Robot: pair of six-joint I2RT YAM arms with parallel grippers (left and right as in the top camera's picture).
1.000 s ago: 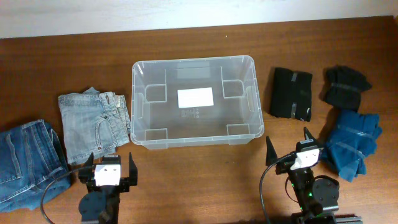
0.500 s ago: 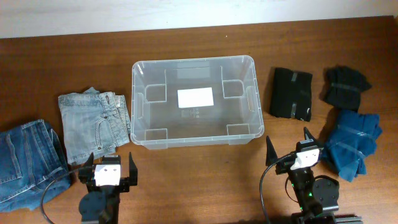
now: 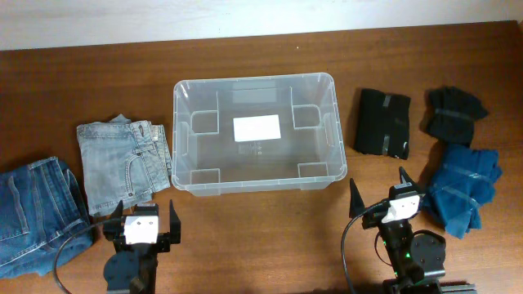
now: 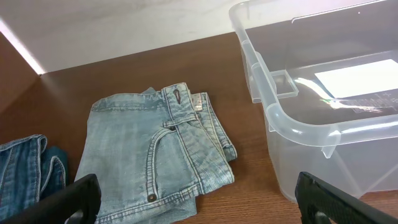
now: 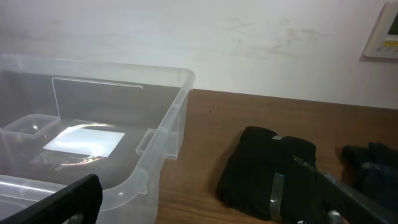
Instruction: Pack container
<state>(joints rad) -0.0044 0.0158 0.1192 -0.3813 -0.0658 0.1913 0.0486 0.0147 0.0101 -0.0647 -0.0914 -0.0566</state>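
Container: the clear plastic container (image 3: 255, 186) is set upright mid-table, open side up, and is touched by neither arm.
Label: a white label (image 3: 257, 128) is seen through the base, near its middle.
Left gripper: the left gripper (image 3: 145, 208) is parked just by the container's front-left corner; its jaws are spread wide and nothing is held.
Left wrist view: both dark fingers (image 4: 81, 199) are seen at the bottom corners, with the jeans and the bin corner framed between them.
Right gripper: the right gripper (image 3: 377, 178) is parked near the front-right corner of the container; its jaws are released and nothing is grasped.
Light jeans: folded light-wash jeans (image 3: 122, 163) are laid just beside the container's left wall.
Dark jeans: darker jeans (image 3: 33, 212) are laid further left, at the table edge.
Black garment: a folded black garment (image 3: 382, 122) is placed just right of the container.
Dark bundle: a small dark bundle (image 3: 453, 114) is seen further right.
Blue garment: a blue folded garment (image 3: 464, 186) is laid below that bundle, beside the right arm.
Surface: everything is rested on a brown wooden table (image 3: 82, 82).
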